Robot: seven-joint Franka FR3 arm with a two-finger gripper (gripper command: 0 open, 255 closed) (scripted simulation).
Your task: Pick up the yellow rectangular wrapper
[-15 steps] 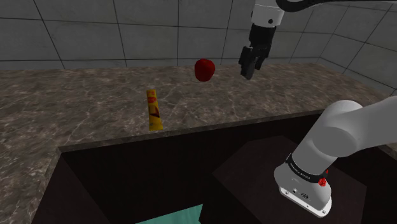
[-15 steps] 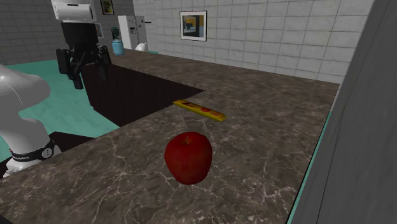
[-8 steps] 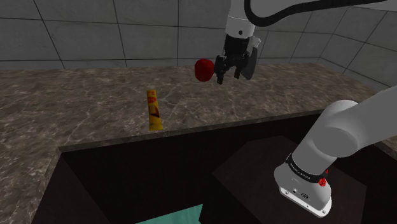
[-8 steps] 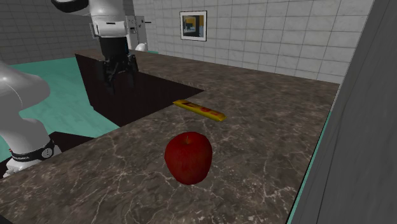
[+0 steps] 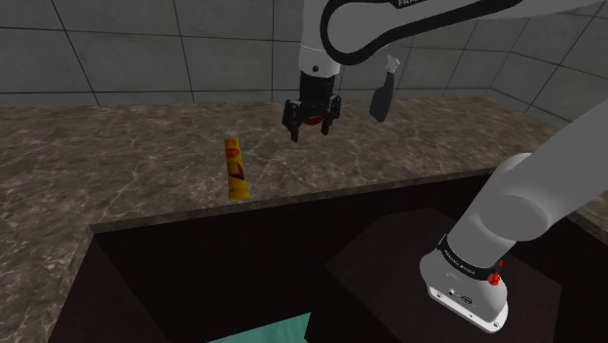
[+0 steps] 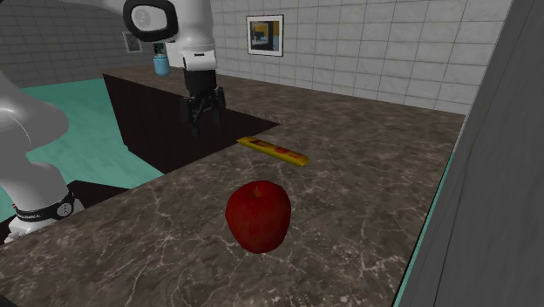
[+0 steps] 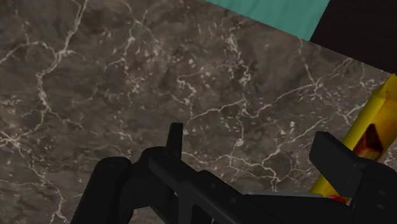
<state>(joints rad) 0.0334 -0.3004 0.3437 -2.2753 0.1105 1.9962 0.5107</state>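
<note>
While the black two-finger gripper (image 5: 311,133) hangs with fingers spread, the flat yellow rectangular wrapper (image 5: 234,168) lies off to one side of both it and the round red apple (image 6: 258,215). It looks light, thin and slippery, so pinch across its narrow middle.

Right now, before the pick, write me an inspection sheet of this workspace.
Surface: dark veined countertop, level.
Job's things: yellow wrapper lies flat near the counter's front edge, not held.
Clutter: red apple, apart from the wrapper.
Grippers: hand open, above the counter, with the wrapper outside its fingers.
Cables: nothing seen.
Surroundings: grey tiled wall, framed picture, teal floor.
</note>
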